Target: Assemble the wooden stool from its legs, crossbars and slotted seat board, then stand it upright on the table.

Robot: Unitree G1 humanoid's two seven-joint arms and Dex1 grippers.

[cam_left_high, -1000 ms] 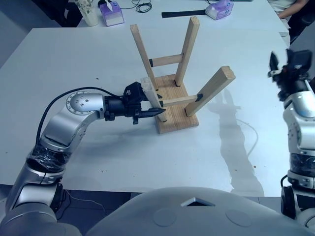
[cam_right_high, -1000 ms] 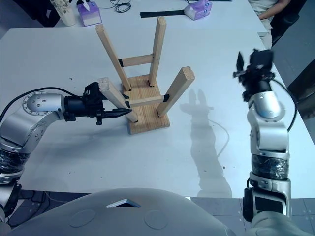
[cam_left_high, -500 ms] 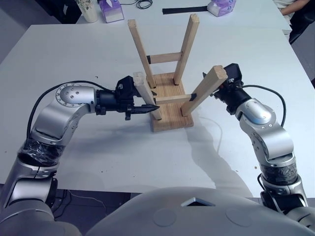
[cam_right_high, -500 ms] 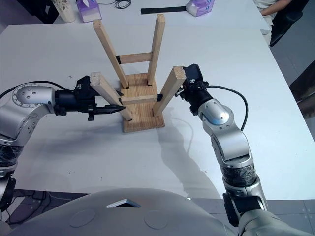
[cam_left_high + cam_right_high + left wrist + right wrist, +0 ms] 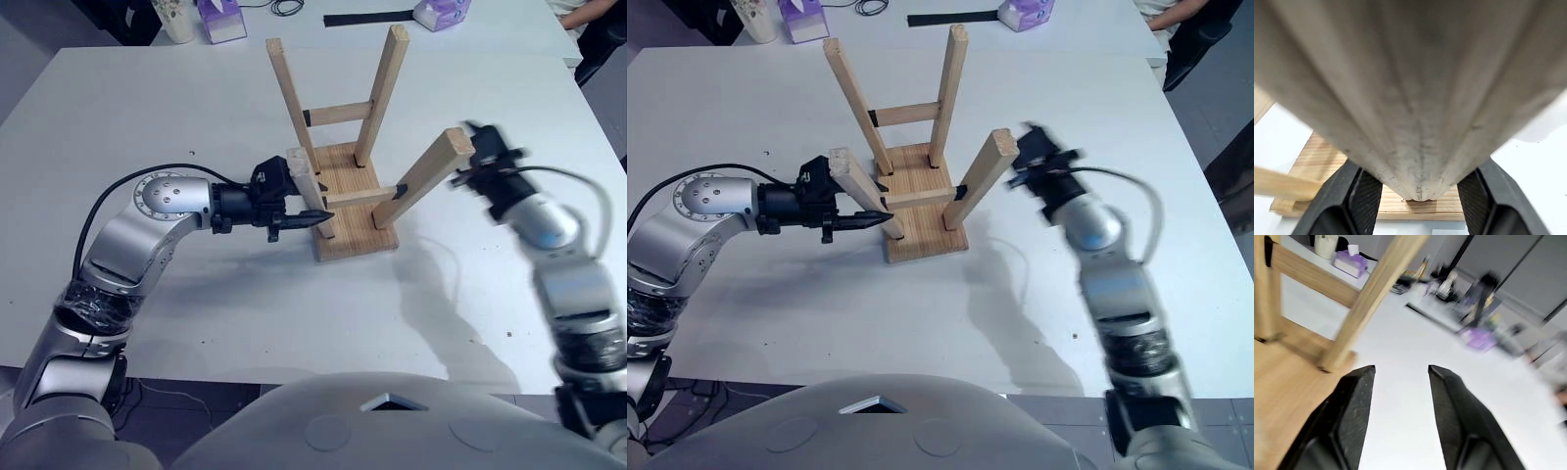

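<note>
The wooden stool stands upside down on the white table, its seat board (image 5: 359, 236) flat and its legs pointing up. Two back legs (image 5: 290, 102) (image 5: 383, 93) are joined by a crossbar (image 5: 338, 114). The near right leg (image 5: 429, 178) leans outward, with a second crossbar (image 5: 359, 196) running to the near left leg (image 5: 310, 188). My left gripper (image 5: 315, 216) is shut on that near left leg, with fingers (image 5: 1359, 195) on both sides of it. My right gripper (image 5: 486, 161) hovers open just right of the leaning leg's top, nothing between its fingers (image 5: 1355, 405).
Along the far table edge stand a patterned cup (image 5: 178, 21), two purple tissue boxes (image 5: 222, 22) (image 5: 437, 13) and a black strip (image 5: 367, 20). The thin shadow of my right arm's cable (image 5: 453, 266) lies right of the stool. Bare table lies in front of the stool.
My right arm swung in from the far right to the leaning leg's top, then drew back slightly to the right. The left gripper kept its hold on the near left leg.
</note>
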